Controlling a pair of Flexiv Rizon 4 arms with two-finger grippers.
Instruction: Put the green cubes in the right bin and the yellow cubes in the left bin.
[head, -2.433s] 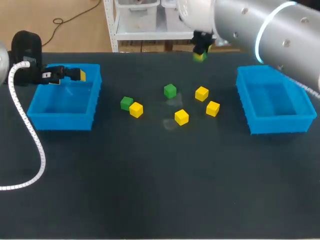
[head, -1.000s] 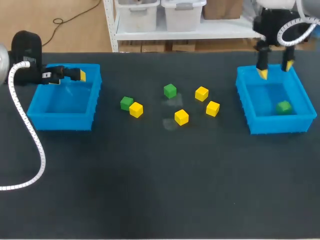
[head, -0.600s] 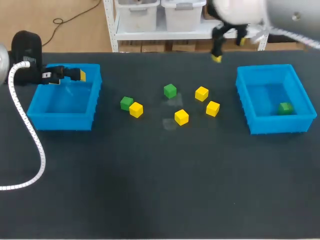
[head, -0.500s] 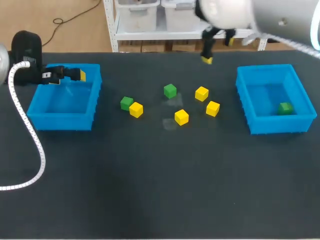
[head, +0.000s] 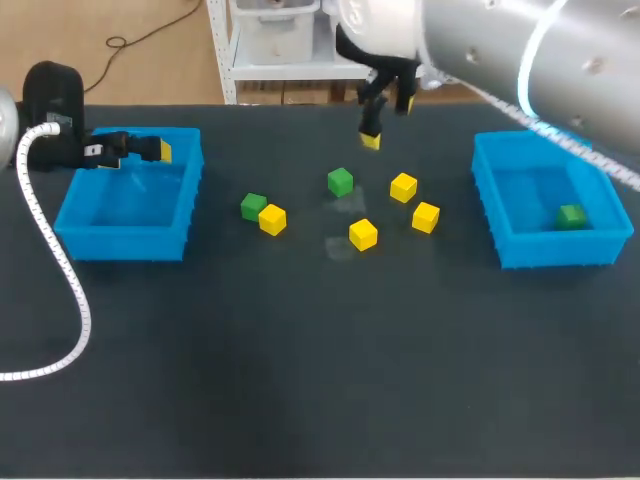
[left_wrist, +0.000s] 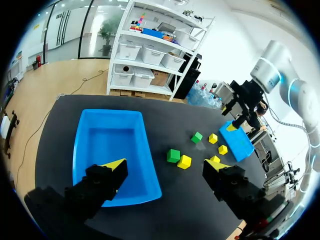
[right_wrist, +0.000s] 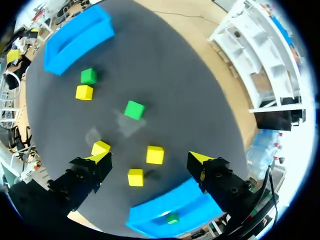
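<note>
Two green cubes (head: 340, 182) (head: 254, 206) and four yellow cubes lie mid-table between the blue left bin (head: 125, 240) and the blue right bin (head: 555, 250). A third green cube (head: 571, 216) lies in the right bin. My right gripper (head: 387, 120) hangs open and empty above the table, just behind the nearer green cube (right_wrist: 134, 109). My left gripper (head: 150, 150) is open and empty over the left bin's (left_wrist: 112, 145) far corner. In the right wrist view the right gripper (right_wrist: 149, 167) looks down on the cubes and the right bin (right_wrist: 160, 207).
A white ribbed cable (head: 55, 290) from my left arm loops over the table in front of the left bin. The dark table (head: 320, 380) stretches bare toward the front edge.
My right gripper has let a green cube go into the right bin, then swung left to above the cubes in the middle. The left arm has stayed still.
</note>
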